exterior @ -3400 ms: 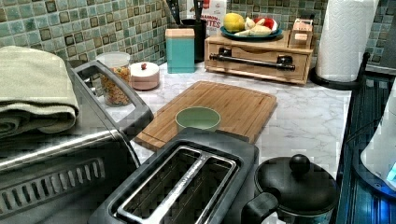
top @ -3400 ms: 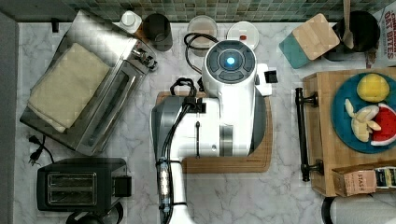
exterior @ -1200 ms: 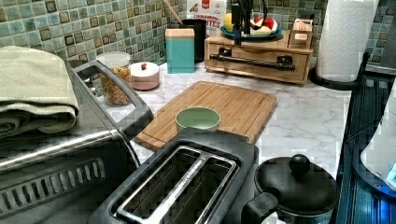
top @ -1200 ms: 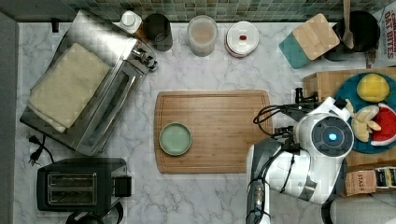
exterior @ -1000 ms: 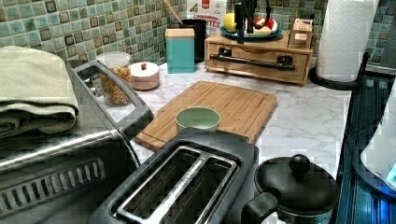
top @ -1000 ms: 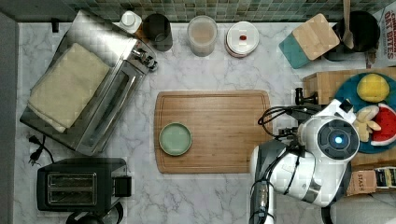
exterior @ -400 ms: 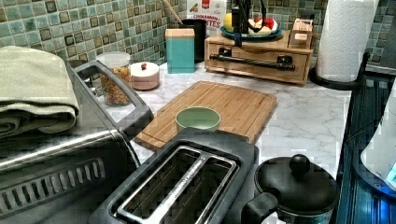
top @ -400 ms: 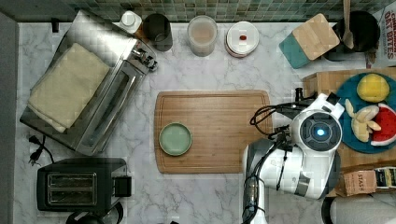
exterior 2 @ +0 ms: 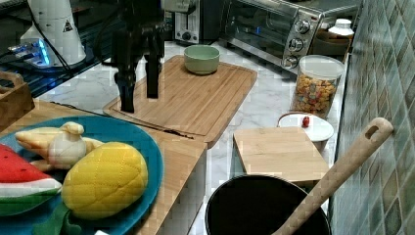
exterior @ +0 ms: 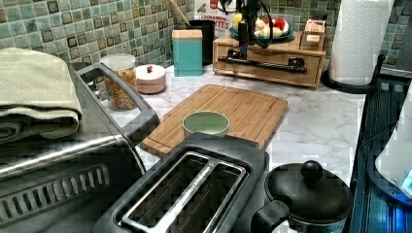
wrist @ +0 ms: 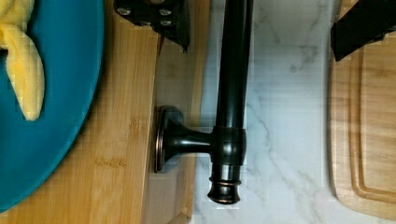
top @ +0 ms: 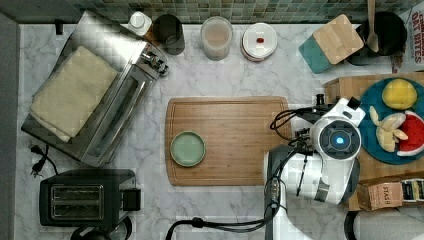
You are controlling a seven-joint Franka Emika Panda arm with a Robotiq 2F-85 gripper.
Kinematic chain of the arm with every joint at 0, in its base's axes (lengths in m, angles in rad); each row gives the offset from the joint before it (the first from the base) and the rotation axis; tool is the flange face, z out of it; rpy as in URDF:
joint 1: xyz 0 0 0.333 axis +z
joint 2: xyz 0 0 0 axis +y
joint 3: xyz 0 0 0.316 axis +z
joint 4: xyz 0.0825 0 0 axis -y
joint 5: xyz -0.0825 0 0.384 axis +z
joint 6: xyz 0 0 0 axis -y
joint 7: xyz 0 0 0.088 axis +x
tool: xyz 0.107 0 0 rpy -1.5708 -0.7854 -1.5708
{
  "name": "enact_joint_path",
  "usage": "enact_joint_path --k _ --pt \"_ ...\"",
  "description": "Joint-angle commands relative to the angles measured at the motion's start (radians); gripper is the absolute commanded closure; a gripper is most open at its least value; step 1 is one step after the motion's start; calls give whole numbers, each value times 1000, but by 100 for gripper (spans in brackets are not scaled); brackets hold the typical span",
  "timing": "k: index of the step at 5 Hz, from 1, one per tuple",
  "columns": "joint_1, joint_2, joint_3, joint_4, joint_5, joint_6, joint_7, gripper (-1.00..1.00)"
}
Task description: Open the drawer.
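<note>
The drawer point(exterior: 272, 65) is in a light-wood box at the back of the counter, and its front looks flush with the box. Its long black bar handle point(wrist: 231, 93) runs across the front panel. My gripper point(wrist: 261, 23) hangs open over one end of that bar. One finger point(wrist: 159, 18) is on the drawer side and the other finger point(wrist: 364, 28) is on the cutting-board side, neither touching the bar. In the left view the gripper point(exterior: 244, 48) reaches down toward the handle's left end. The right view shows the gripper point(exterior 2: 140, 93) with both fingers apart.
A blue plate of toy fruit point(top: 395, 125) sits on top of the box. The wooden cutting board point(top: 227, 140) with a green bowl point(top: 187, 148) lies just in front of the handle. A paper-towel roll point(exterior: 359, 41) and a tea box point(top: 385, 196) stand nearby.
The arm has swung from above the cutting board to the drawer front. In the last second the gripper has come down toward the handle's level.
</note>
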Motion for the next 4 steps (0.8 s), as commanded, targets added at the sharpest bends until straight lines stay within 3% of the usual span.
enact_joint_path --k 1,2,4 --pt "-50 45 -18 -84 42 167 13 -100" --pt "-55 85 -15 -86 41 220 29 -100" --pt "-3 151 -65 -57 -28 216 106 -100"
